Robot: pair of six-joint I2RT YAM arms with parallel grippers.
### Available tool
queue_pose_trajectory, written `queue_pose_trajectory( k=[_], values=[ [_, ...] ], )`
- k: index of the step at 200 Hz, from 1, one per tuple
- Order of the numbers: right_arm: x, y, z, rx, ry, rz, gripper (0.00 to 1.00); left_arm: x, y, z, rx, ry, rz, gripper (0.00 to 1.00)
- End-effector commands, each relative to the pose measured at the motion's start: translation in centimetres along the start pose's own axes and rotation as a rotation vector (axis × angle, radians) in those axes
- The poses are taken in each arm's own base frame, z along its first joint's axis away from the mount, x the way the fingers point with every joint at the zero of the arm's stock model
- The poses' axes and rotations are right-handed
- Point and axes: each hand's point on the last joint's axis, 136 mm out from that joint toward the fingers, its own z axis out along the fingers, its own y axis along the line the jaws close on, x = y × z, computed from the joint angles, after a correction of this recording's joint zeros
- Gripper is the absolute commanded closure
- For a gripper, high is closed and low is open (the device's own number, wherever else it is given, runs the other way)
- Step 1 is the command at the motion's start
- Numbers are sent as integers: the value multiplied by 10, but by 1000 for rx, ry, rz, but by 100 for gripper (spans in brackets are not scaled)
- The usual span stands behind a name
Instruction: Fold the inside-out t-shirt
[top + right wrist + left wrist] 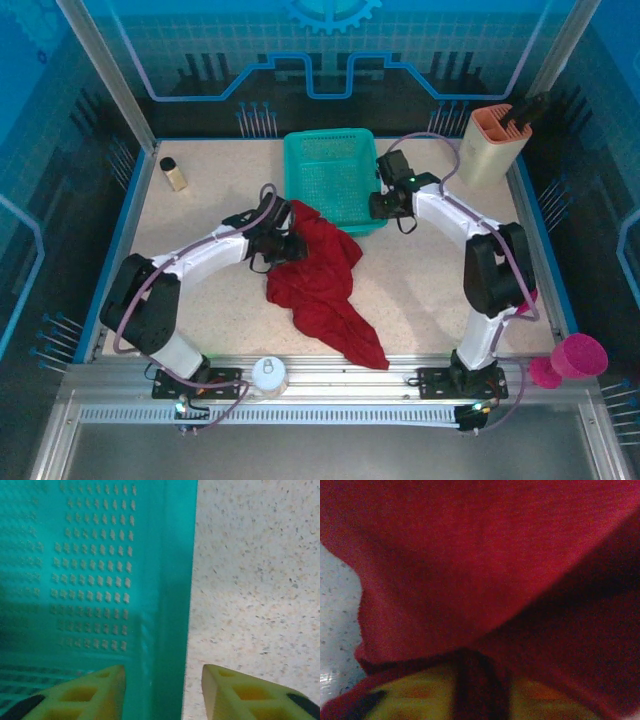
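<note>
The shirt lay crumpled just in front of the basket, touching its near-left corner. Nothing looked folded, so flattening and every fold remained. Its long axis ran away from the basket, tapering to a point. The left gripper pinched cloth by that corner; the right gripper stood part-open astride the basket's right wall.

Robotics laboratory test cell. A speckled tabletop with blue edging stands inside an aluminium frame. Clear panels printed with blue gear-and-circuit graphics line the upper part of the view. The left arm and right arm are bolted to a slotted metal rail along the lower edge.
</note>
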Motion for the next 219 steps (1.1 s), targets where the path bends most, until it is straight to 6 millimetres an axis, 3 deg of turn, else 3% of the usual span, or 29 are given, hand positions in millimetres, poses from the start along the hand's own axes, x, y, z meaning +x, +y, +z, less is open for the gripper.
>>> queue_pose_trajectory(
  k=[1,17,43,58,75,81,87,92,101,126,131,140,144,149,164,177,194,219],
  values=[
    [0,-44,-4,157,30,6,65,0,2,-36,-1,-72,50,100],
    [-1,-73,-6,206,43,36,76,-1,14,-62,13,-114,6,100],
    [-3,-129,-18,333,47,48,77,0,41,-101,56,-189,-106,100],
    [2,-171,-28,446,69,91,70,4,56,-113,33,-222,-121,100],
    [12,-210,-39,510,102,195,69,11,69,-112,-12,-215,-125,100],
    [13,-217,-43,523,101,209,64,15,73,-108,-22,-199,-131,100],
    [11,-221,-47,533,92,201,53,20,77,-104,-36,-178,-142,100],
    [7,-218,-49,527,75,181,40,23,80,-101,-47,-161,-153,100],
    [2,-211,-51,512,53,145,31,29,87,-95,-74,-130,-174,100],
    [-11,-169,-62,420,-5,50,23,37,102,-87,-133,-115,-218,100],
    [-14,-158,-63,391,-16,29,22,36,102,-86,-129,-115,-221,87],
    [-18,-135,-63,320,-34,-7,21,34,95,-83,-91,-109,-214,44],
    [-20,-125,-63,289,-39,-18,21,31,87,-82,-57,-102,-203,30],
    [-20,-113,-62,242,-40,-26,21,30,74,-80,7,-76,-186,22],
    [-23,-77,-61,84,-40,-15,20,22,21,-80,176,-59,-41,16],
    [-25,-56,-62,-19,-47,21,20,17,-19,-79,176,-98,159,9],
    [-27,-48,-66,-66,-72,67,19,11,-66,-66,194,-130,336,1],
    [-21,-51,-76,-60,-99,97,19,-8,-104,-22,202,-119,383,1]
  ],
)
